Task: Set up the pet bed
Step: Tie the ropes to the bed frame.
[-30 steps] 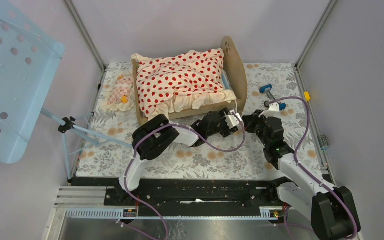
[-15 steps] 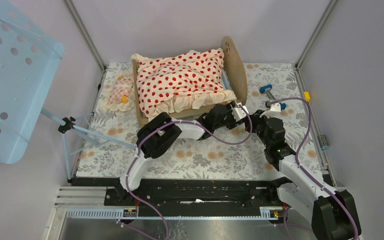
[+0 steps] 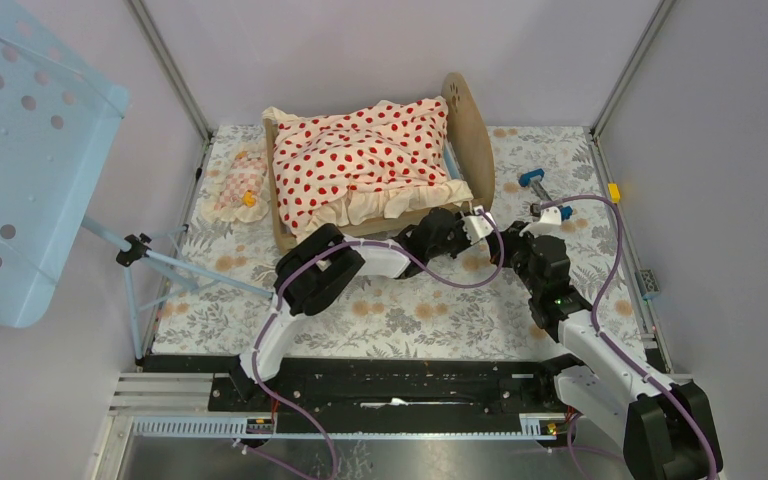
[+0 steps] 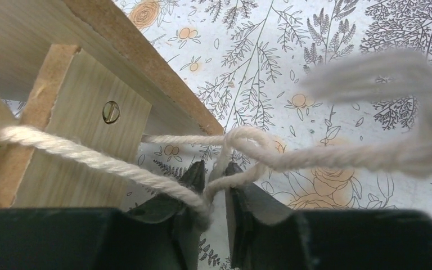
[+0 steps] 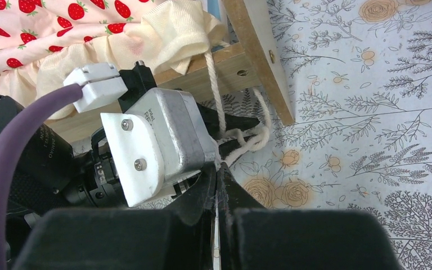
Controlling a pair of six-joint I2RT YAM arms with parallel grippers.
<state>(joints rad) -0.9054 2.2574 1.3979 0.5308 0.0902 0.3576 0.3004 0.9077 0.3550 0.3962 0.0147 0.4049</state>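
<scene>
The pet bed (image 3: 472, 140) stands at the back of the floral mat with a strawberry-print ruffled blanket (image 3: 360, 155) heaped over it, so only a blue sliver of mattress (image 3: 452, 160) shows. A cream cord (image 4: 90, 154) is knotted by the wooden leg (image 4: 84, 140) at the bed's front right corner. My left gripper (image 4: 215, 169) sits at that corner, jaws narrowed onto a strand of the cord. My right gripper (image 5: 218, 169) is shut just right of the left gripper (image 5: 242, 121). The cord (image 5: 216, 95) runs down to its tips; I cannot tell whether it is pinched there.
A small pink checked pillow (image 3: 235, 185) lies left of the bed. A blue perforated panel on a stand (image 3: 20, 170) leans at the left. A blue tool (image 3: 532, 178) and a yellow piece (image 3: 614, 191) lie at the right. Upright posts stand at the mat's back corners.
My left gripper moved forward and right to the bed's front right corner and its jaws narrowed around the cord. The right arm barely shifted.
</scene>
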